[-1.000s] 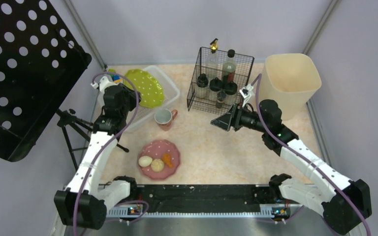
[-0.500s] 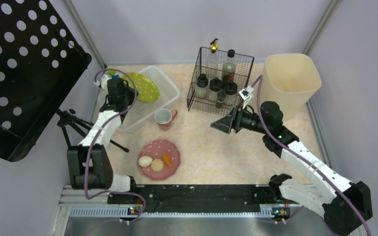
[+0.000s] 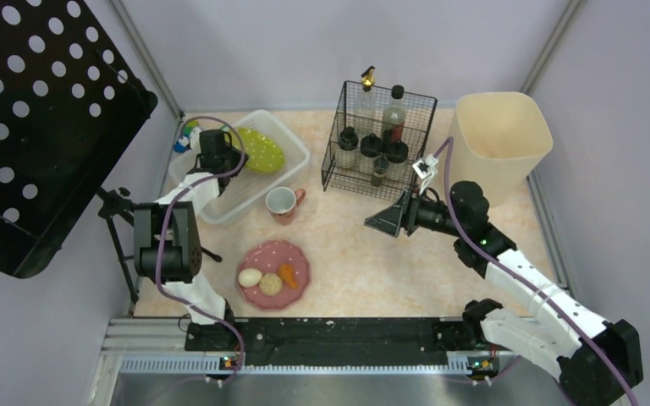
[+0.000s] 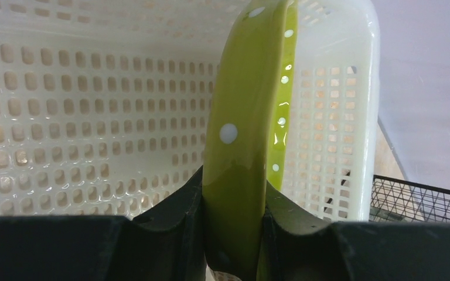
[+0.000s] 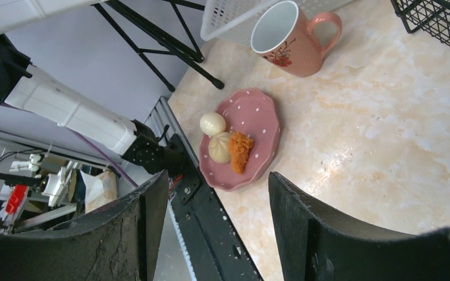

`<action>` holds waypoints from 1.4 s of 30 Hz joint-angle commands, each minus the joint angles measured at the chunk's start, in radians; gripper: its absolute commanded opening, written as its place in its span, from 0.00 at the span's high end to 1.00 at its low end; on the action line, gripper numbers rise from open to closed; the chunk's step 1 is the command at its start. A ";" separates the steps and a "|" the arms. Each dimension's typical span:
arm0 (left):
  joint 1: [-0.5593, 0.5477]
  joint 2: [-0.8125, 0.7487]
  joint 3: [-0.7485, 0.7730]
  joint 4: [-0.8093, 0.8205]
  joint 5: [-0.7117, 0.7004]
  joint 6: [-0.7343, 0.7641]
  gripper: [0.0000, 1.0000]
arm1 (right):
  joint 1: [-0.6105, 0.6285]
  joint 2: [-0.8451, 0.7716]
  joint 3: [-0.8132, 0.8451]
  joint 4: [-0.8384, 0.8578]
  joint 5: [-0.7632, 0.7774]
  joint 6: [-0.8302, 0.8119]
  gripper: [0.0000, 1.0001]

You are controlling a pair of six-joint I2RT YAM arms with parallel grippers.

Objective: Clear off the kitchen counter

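White arm links (image 3: pixel 529 282), black joints (image 3: pixel 465 203), purple cables (image 3: pixel 162 245), rough black right tool (image 5: pixel 215 181)

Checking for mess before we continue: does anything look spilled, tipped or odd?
Nothing spilled or broken. Only the green white-dotted plate stands on edge inside the white perforated plastic basket, pinched by the left hand; held that way, not fallen.

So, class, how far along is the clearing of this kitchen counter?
Far from done: the glossy green polka-dot plate stands on edge inside the white perforated plastic basket. In hand: the left end effector grips that plate's rim, while the right end effector is open and holds nothing. Left: the pink ceramic mug and the pink scalloped plate of food sit on the marbled kitchen counter.
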State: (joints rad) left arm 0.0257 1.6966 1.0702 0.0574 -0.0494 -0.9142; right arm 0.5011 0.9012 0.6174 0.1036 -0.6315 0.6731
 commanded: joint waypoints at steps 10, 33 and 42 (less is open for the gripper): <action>-0.021 0.104 0.057 0.231 0.042 -0.058 1.00 | 0.004 -0.035 -0.003 0.024 -0.007 -0.023 0.38; -0.078 0.151 -0.036 0.256 0.092 -0.033 0.32 | 0.004 -0.051 -0.006 -0.004 0.004 -0.035 0.37; -0.078 0.158 0.026 0.128 0.141 0.002 0.31 | 0.004 -0.064 -0.008 -0.022 0.014 -0.037 0.37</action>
State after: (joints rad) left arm -0.0479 1.8748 1.0378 0.2047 0.0494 -0.9474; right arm 0.5011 0.8593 0.6090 0.0723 -0.6247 0.6537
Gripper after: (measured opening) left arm 0.689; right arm 0.630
